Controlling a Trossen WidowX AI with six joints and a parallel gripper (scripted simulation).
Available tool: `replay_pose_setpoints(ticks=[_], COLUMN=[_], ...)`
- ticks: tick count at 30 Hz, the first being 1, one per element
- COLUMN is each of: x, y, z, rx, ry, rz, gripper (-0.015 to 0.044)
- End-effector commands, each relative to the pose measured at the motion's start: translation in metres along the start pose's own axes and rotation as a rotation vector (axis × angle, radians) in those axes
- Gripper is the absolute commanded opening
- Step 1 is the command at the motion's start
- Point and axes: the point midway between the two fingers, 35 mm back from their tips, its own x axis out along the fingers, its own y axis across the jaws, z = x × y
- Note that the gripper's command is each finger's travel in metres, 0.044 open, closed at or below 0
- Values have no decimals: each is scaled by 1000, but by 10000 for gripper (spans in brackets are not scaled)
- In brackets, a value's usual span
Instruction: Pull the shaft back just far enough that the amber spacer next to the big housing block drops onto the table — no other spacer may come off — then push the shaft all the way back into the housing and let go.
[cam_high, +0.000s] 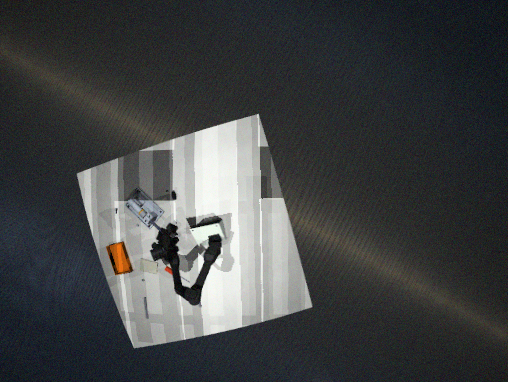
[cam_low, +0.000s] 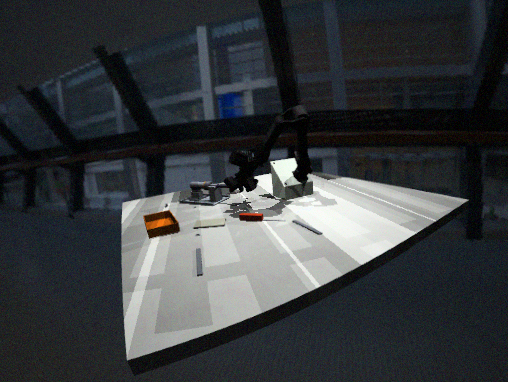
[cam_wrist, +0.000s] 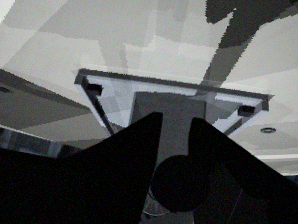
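Observation:
The grey housing fixture stands on its base plate (cam_high: 153, 204) (cam_low: 204, 202) (cam_wrist: 115, 96), with upright blocks on it. A small amber patch (cam_high: 142, 212) shows among the blocks in the top view; whether it is one spacer or more, or touches the big block, I cannot tell. The shaft (cam_high: 156, 226) sticks out of the fixture toward the arm. My gripper (cam_high: 161, 231) (cam_low: 229, 185) (cam_wrist: 176, 124) is shut on the shaft, just outside the plate. A dark round end (cam_wrist: 180, 183) shows between the fingers. How deep the shaft sits is hidden.
An orange tray (cam_high: 120, 258) (cam_low: 161, 225), a pale flat block (cam_high: 149, 265) (cam_low: 210, 223), a red-handled tool (cam_high: 169, 270) (cam_low: 251, 217) and a grey bar (cam_high: 146, 307) (cam_low: 199, 261) lie on the table. A pale green sloped box (cam_high: 207, 232) (cam_low: 282, 181) stands near the arm's base.

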Motion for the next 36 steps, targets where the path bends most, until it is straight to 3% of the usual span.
replay_pose_setpoints(ticks=[1, 36], x=[0, -3], y=[0, 0], z=[1, 3], rx=[3, 3], ry=[0, 0], rz=[2, 2], gripper=[0, 0])
